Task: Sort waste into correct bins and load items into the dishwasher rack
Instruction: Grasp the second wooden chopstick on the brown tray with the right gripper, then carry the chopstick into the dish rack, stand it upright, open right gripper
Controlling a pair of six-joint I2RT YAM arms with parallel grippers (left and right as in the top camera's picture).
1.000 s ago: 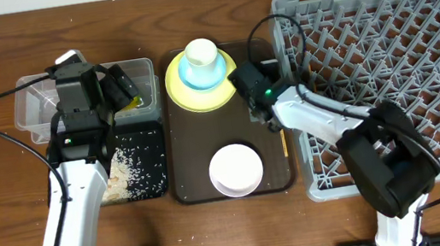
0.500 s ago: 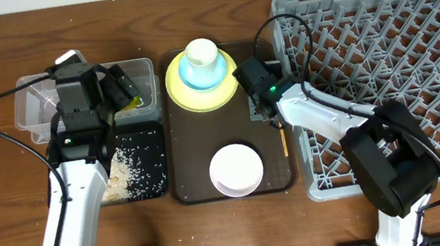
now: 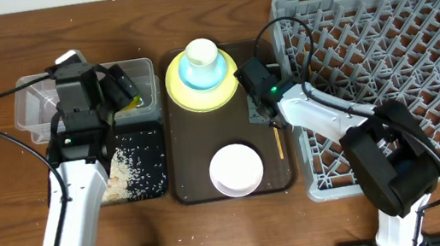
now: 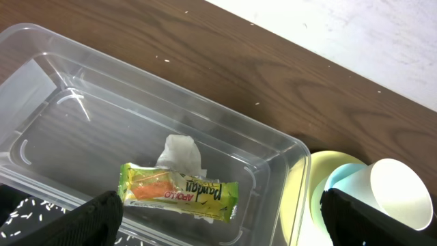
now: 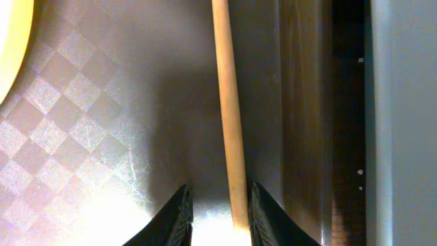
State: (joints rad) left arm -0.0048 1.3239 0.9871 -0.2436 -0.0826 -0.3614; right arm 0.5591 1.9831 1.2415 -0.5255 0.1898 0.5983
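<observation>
One wooden chopstick (image 5: pixel 229 123) lies on the brown serving tray (image 3: pixel 197 143) near its right rim. My right gripper (image 5: pixel 220 205) straddles its end, jaws narrow; the right finger touches it and a gap shows at the left finger. From overhead the right gripper (image 3: pixel 269 119) sits just above the chopstick (image 3: pixel 277 142). My left gripper (image 4: pixel 229 222) hangs wide open over the clear tub (image 4: pixel 205 123), which holds the tissue (image 4: pixel 181 154) and snack wrapper (image 4: pixel 179 193). Rice (image 3: pixel 127 166) lies in the black tray (image 3: pixel 149 141).
The white cup (image 3: pixel 201 54) sits in the blue bowl (image 3: pixel 192 77) on the yellow-green plate (image 3: pixel 186 97) at the tray's far end. A white bowl (image 3: pixel 236 170) stands at its near end. The grey rack (image 3: pixel 382 48) fills the right side, a narrow gap from the tray.
The right gripper's jaws have narrowed around the chopstick, which has shifted slightly left on the tray. The left arm has not moved.
</observation>
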